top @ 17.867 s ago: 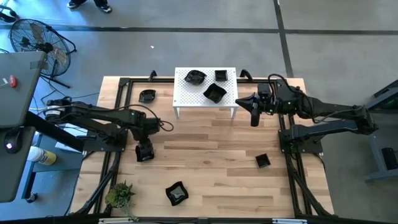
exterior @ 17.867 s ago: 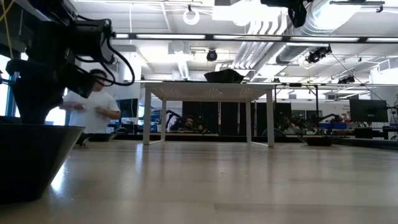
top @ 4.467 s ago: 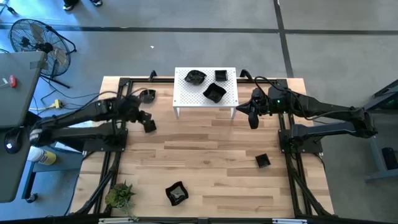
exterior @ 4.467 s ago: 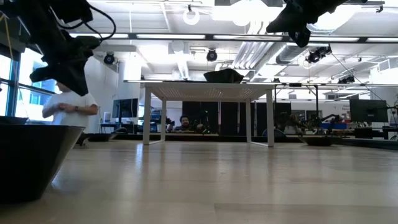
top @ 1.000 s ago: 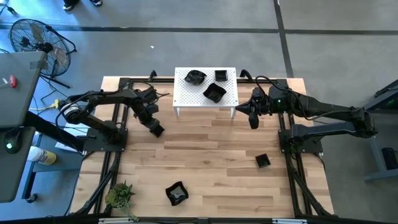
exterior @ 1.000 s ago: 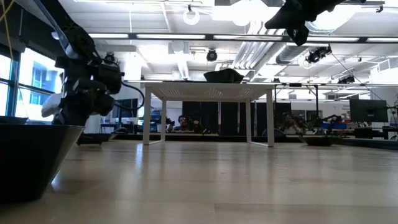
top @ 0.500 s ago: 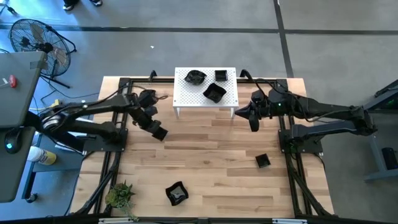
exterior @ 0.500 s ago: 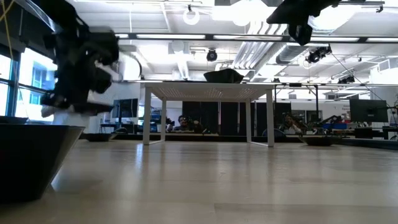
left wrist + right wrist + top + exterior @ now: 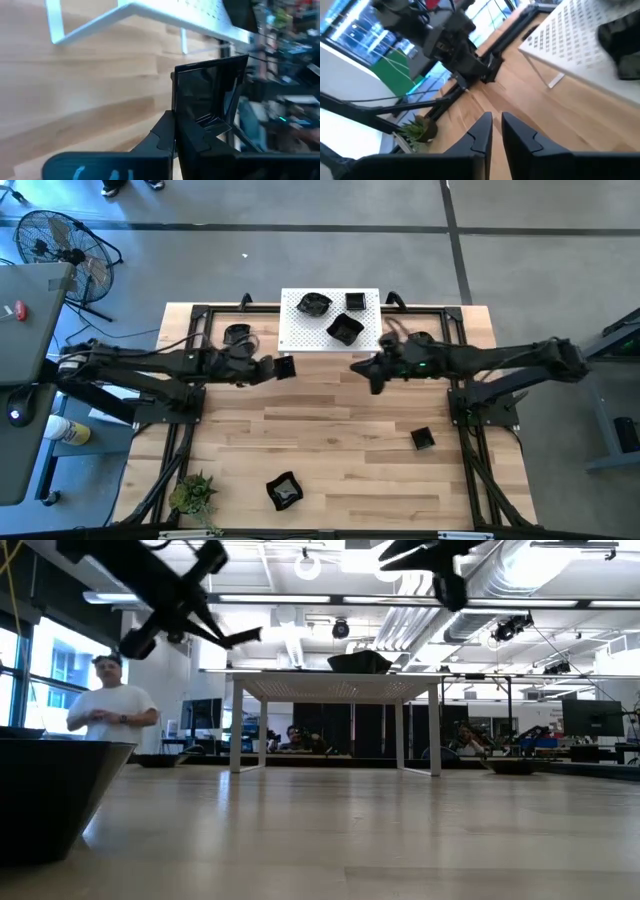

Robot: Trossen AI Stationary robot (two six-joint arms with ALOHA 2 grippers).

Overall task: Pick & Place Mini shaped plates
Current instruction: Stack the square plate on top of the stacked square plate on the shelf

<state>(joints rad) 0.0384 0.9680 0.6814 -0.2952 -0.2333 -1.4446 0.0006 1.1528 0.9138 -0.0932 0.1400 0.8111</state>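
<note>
The left gripper (image 9: 277, 367) is clamping a small square black plate (image 9: 209, 92) above the table, just beside the white rack (image 9: 296, 332). The right gripper (image 9: 496, 131) is hovering near the rack with its fingers nearly together, carrying nothing.

Brightly lit from ceiling lights (image 9: 305, 567); glare off the counter (image 9: 330, 830); motion-blurred in both wrist views.

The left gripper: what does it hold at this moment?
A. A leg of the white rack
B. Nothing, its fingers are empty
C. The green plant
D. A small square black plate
D: the left gripper is shut on the rim of a square black plate, carried above the table near the white rack.
</note>
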